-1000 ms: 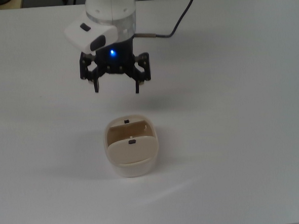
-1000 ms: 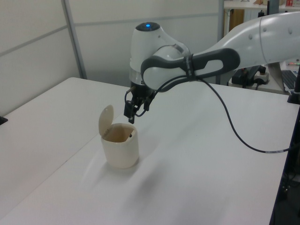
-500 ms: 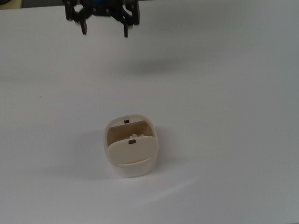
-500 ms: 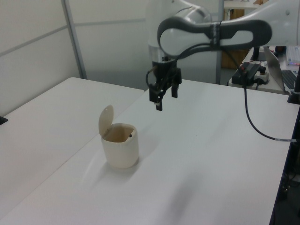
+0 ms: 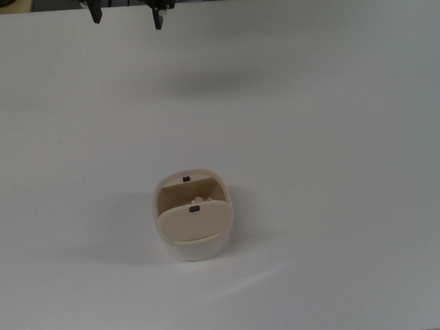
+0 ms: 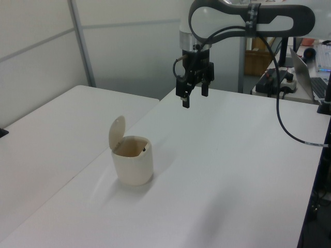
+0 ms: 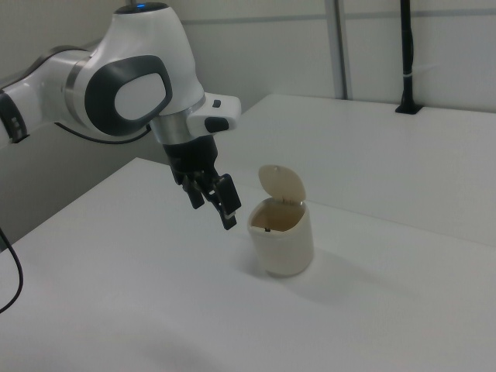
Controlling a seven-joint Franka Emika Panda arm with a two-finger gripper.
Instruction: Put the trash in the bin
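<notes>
Bin (image 6: 133, 166) stands lid-up on table (image 6: 217, 175); tool (image 6: 193, 98), seemingly empty, hangs above.

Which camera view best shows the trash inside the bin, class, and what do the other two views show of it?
The top view: it looks straight down into the open bin, where the pale trash shows just behind the raised lid. The left and right views show only the bin's wall, rim and upright lid; the trash itself is hidden from them.

No legible text, label, brand, number or sign appears on any surface in the three current views.
</notes>
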